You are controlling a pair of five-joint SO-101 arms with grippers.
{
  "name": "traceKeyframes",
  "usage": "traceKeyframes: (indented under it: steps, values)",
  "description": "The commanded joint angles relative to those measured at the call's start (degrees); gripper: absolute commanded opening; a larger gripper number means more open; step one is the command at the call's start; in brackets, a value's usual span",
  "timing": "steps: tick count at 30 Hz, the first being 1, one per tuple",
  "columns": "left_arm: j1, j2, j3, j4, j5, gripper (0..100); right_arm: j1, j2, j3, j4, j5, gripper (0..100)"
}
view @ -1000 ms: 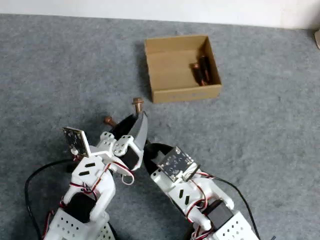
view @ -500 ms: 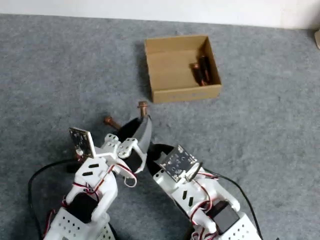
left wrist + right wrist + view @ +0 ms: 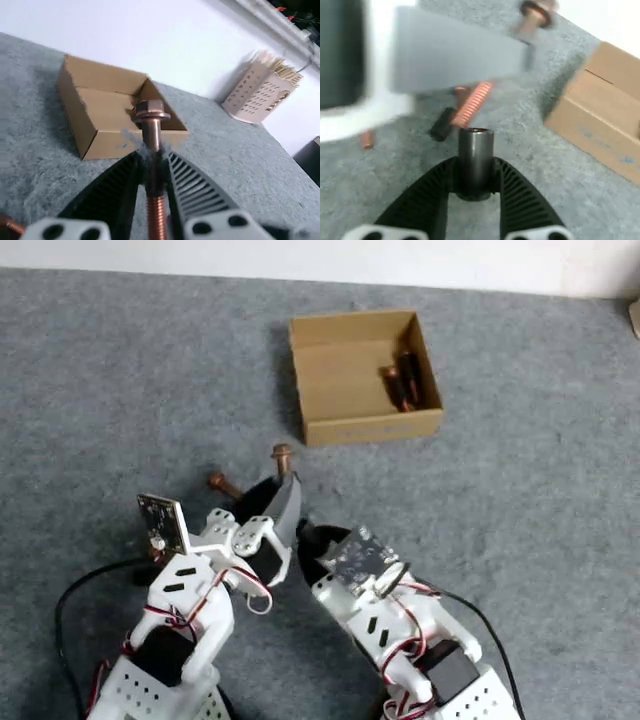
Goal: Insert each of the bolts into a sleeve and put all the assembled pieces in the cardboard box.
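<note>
We judge the job to be partly done. At least two assembled pieces [image 3: 403, 380] lie in the cardboard box [image 3: 340, 425], against its right-hand wall as the high view shows it, and the rest of its floor is bare.

The pair in hand is not yet joined. Our left tool [image 3: 152, 159] is clamped on the shank of a bolt [image 3: 150, 114], head pointing towards the box. Our right tool [image 3: 475, 167] is clamped on a dark sleeve [image 3: 475, 150], open mouth up. From the right wrist the bolt's threaded end sits just beyond that mouth, near it but not inside.

After this pair, a loose bolt [image 3: 220, 483] lies on the grey tabletop [image 3: 120, 390] just beside the left arm, and a spare sleeve [image 3: 441, 131] rests near it. We reckon at least one more assembly follows.

Room is tight where the work is. The two arms stand close side by side, so aligning thread and bore allows little sideways play, and the loose bolt could be knocked. Towards the box the tabletop is open. Its near wall stands between the tools and the interior, so we judge a drop must clear that edge, best over the bare half.
</note>
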Motion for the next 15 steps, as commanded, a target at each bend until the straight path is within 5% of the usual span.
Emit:
traceKeyframes:
  steps: [1,15]
  values:
    - [1.1,-0.84,0.31,0.18,-0.26,0,1.89,0.04,-2.68,-3.12,0.26,0.5]
    - [0.75,-0.84,0.04,-7.47,-0.62,0,-0.04,0.04,-2.59,-0.92,0.44,0.5]
